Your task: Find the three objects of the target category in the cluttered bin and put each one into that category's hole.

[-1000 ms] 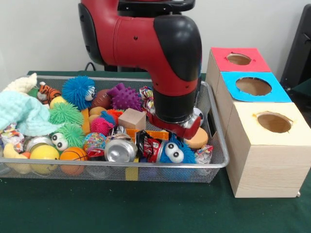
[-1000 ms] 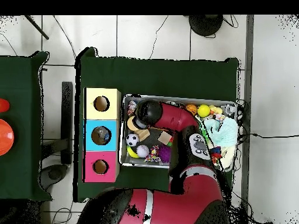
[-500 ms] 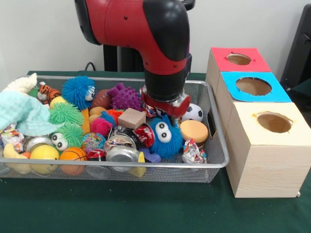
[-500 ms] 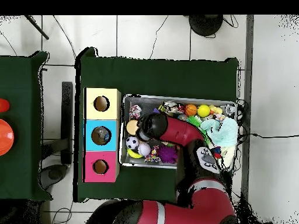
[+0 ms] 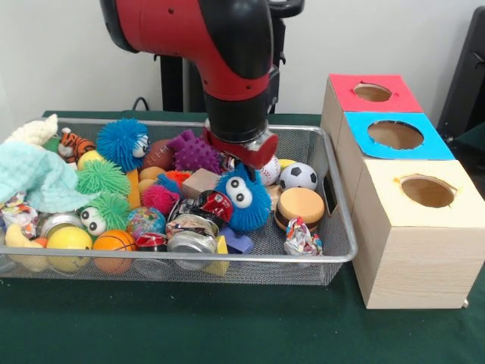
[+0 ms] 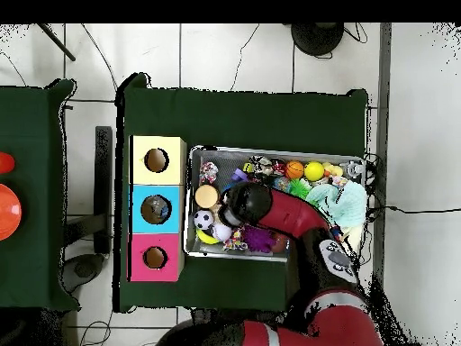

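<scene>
Overhead, the red arm's tool (image 5: 241, 152) sat low among toys in the wire bin (image 5: 333, 254); its grip could not be told. Pressing so near the blue fuzzy toy (image 5: 242, 199), it risked knocking neighbours aside.

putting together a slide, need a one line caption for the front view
Sawyer arm reaches into a wire bin of toys just above a blue googly-eyed puffer, beside red, blue and cream hole boxes.
</scene>
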### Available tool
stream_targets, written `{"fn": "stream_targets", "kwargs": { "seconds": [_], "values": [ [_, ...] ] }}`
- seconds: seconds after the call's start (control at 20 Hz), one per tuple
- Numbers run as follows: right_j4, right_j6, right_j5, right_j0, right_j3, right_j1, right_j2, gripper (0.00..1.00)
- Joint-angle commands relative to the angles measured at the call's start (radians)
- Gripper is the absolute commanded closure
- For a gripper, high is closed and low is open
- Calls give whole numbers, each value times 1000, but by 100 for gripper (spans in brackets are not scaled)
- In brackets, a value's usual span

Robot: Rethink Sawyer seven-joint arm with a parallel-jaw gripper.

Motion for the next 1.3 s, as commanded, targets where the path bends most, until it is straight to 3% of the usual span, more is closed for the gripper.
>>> {"fn": "stream_targets", "kwargs": {
  "seconds": [0.05,0.4,0.75,1.05,1.3],
  "values": [
    [-72,-50,59,-97,46,8,26,100],
    [-184,-122,39,-181,16,54,-3,100],
    [-304,-172,70,-258,48,-8,-19,100],
    [-394,-148,-69,-317,28,123,14,100],
    [-463,-123,-129,-332,20,154,15,100]
  ]
}}
